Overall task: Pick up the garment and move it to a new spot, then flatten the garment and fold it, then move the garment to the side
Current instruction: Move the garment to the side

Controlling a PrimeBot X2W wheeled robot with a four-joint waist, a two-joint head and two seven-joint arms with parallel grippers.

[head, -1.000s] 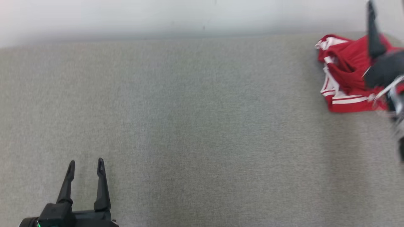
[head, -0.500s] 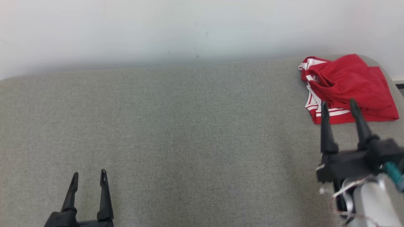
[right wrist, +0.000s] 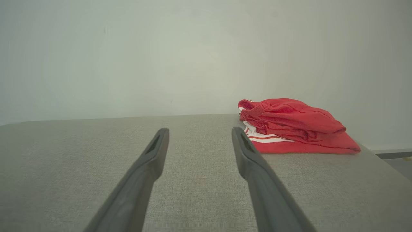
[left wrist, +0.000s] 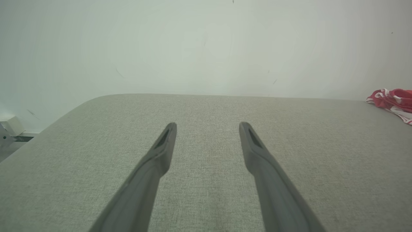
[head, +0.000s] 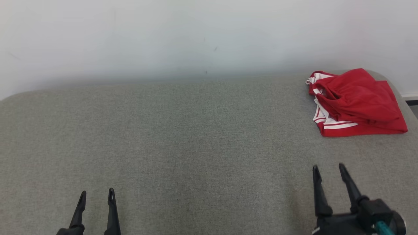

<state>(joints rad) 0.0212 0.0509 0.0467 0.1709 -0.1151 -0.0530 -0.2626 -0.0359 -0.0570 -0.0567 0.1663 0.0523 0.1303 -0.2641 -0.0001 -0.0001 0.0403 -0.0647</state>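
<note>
The garment [head: 357, 101] is red with white stripes, folded into a small pile at the far right corner of the grey padded surface [head: 196, 137]. In the right wrist view the garment [right wrist: 293, 125] lies ahead and to the right of the fingers. My right gripper [head: 328, 168] is open at the lower right, well short of the garment, with nothing between its fingers. My left gripper [head: 97, 192] is open at the lower left, far from the garment and empty. The left wrist view catches the garment [left wrist: 394, 100] at its right edge.
A white wall [head: 196, 36] runs along the back of the surface. The surface's rounded far-right corner and edge sit just past the garment [head: 396, 83], with dark floor [head: 413, 106] beyond. A pale box [left wrist: 11, 125] sits off the surface's left end.
My right gripper has drawn back from over the garment to the lower right, leaving the garment lying folded. The camera has tilted, so the whole picture sits lower.
</note>
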